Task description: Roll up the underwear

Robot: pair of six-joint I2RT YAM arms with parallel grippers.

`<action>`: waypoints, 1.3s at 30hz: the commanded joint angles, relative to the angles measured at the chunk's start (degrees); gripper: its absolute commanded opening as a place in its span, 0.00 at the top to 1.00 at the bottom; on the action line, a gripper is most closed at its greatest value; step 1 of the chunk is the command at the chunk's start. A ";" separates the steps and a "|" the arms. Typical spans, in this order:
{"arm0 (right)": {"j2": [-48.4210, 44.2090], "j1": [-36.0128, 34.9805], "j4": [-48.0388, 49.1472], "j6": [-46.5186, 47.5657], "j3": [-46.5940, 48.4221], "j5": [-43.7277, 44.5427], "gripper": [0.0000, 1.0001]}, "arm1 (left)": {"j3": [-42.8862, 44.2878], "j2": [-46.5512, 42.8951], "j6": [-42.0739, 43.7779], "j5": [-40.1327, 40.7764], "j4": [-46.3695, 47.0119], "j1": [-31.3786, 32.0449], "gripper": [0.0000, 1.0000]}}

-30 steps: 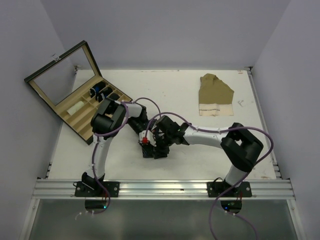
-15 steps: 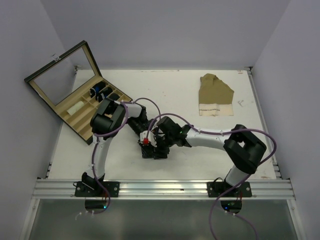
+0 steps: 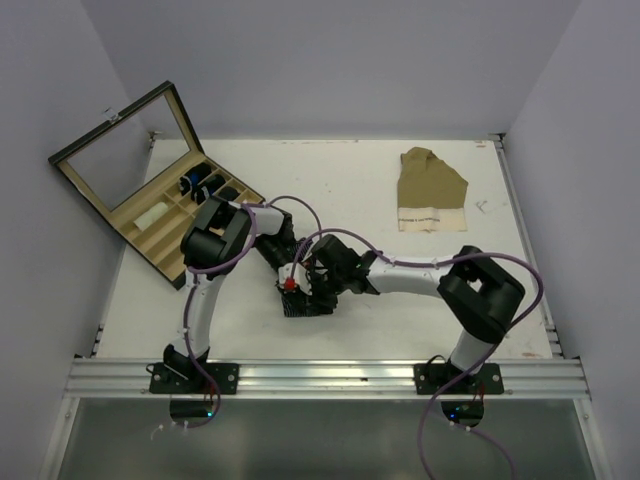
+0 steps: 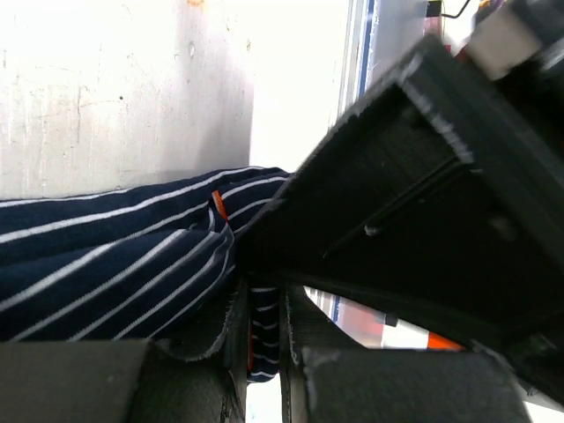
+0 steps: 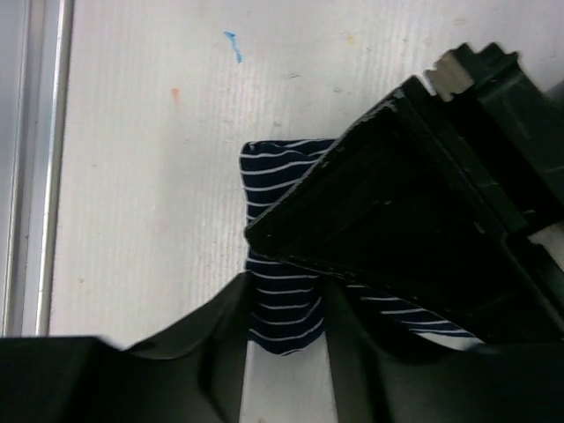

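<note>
Little has been shifted since a second ago: the soft, navy, white-striped underwear (image 4: 115, 264) is pinched, bunched, in the nearly closed left gripper (image 4: 263, 310); its rolled end is straddled by the right gripper (image 5: 284, 289), grip firmness untellable

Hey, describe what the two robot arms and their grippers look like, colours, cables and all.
Both the left arm and the right arm have white tubular links joined by bulky black joints, and they stand on black base plates. A purple cable loops along each arm. The left gripper and right gripper are blocky and matt black. A small red part shows near them.
</note>
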State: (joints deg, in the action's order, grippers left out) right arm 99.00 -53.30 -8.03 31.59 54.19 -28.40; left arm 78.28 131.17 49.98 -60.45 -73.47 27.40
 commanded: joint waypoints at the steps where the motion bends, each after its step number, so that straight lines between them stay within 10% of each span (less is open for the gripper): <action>1: 2.42 0.12 3.46 0.66 0.38 -1.03 0.66 | -0.76 3.04 4.60 17.29 12.92 0.38 0.86; 8: 7.08 1.09 -2.33 1.02 1.52 -7.71 1.00 | -1.37 -1.17 3.73 15.01 13.62 0.11 0.81; 17: 13.75 4.52 -10.95 -2.15 6.36 -16.15 1.00 | -1.38 -17.43 -1.54 9.47 17.31 -6.82 0.60; 31: 26.48 9.96 -20.61 -14.18 18.56 -22.92 1.00 | -15.92 -49.14 -2.45 11.74 34.87 -28.88 0.57; 39: 36.17 13.13 -20.63 -26.40 24.12 -26.88 1.00 | -35.46 -72.35 12.07 21.03 38.49 -19.18 0.56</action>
State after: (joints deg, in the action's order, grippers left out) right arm 128.62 -40.75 -26.94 8.03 79.46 -66.24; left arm 48.49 61.34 54.87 -44.95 -37.80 2.68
